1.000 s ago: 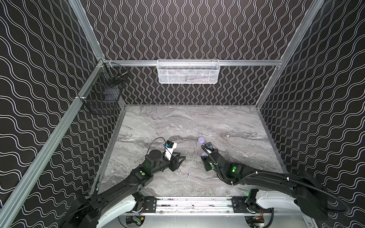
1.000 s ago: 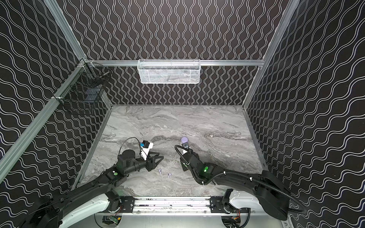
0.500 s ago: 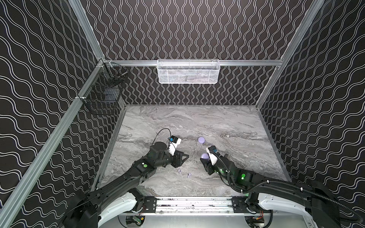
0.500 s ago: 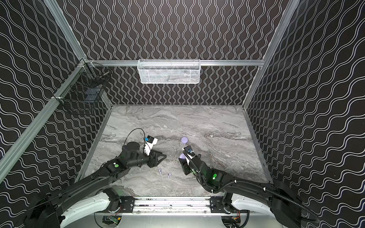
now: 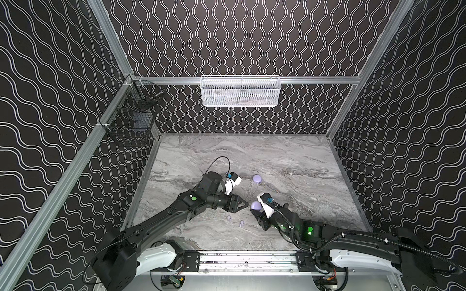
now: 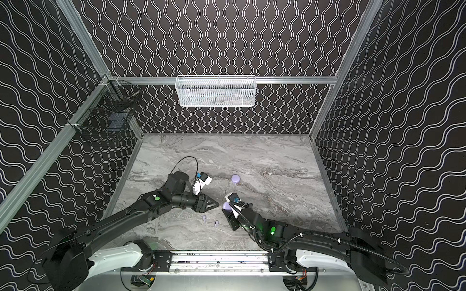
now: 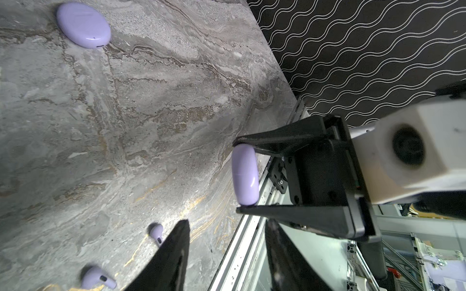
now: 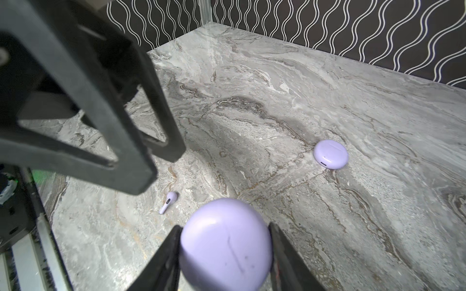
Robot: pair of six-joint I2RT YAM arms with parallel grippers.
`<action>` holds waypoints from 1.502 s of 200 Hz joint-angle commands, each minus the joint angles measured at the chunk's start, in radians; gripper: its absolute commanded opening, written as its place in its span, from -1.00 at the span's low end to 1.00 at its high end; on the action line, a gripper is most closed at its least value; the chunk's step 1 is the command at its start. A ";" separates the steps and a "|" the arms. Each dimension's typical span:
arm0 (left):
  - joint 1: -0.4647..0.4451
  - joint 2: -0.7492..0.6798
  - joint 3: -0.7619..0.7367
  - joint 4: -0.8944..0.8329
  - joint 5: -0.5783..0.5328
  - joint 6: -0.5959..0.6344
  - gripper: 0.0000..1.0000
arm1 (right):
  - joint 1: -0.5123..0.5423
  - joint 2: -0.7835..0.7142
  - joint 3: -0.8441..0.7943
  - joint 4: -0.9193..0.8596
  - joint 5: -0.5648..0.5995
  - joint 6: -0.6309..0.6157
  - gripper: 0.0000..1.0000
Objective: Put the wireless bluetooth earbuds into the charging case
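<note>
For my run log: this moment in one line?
right gripper: holding case | left gripper: open, empty | earbuds: two on table | other case: on table

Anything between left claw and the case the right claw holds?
Nothing: left wrist view shows a bare gap from left claw to the case in the right claw.

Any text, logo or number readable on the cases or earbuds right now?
None legible. The held charging case, the second case on the table and the earbuds are plain lavender.
Clutter beyond the table edge in the left wrist view is too blurred to read.
</note>
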 commanded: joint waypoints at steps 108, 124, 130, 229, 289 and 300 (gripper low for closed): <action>-0.002 0.108 0.064 -0.011 0.162 0.037 0.04 | 0.053 0.035 0.022 0.046 0.022 -0.027 -0.36; -0.006 0.117 0.063 0.001 0.179 0.031 0.04 | 0.056 0.039 0.024 0.047 0.023 -0.028 -0.36; -0.010 0.121 0.067 -0.003 0.183 0.034 0.04 | 0.056 0.041 0.024 0.048 0.022 -0.028 -0.37; -0.069 0.186 0.084 0.022 0.192 0.035 -0.13 | 0.065 0.042 0.023 0.058 0.008 -0.030 -0.40; -0.075 0.200 0.084 0.056 0.209 0.014 -0.38 | 0.066 0.034 0.019 0.060 0.004 -0.030 -0.41; -0.076 0.204 0.083 0.065 0.213 0.010 -0.40 | 0.066 0.035 0.018 0.059 0.004 -0.029 -0.41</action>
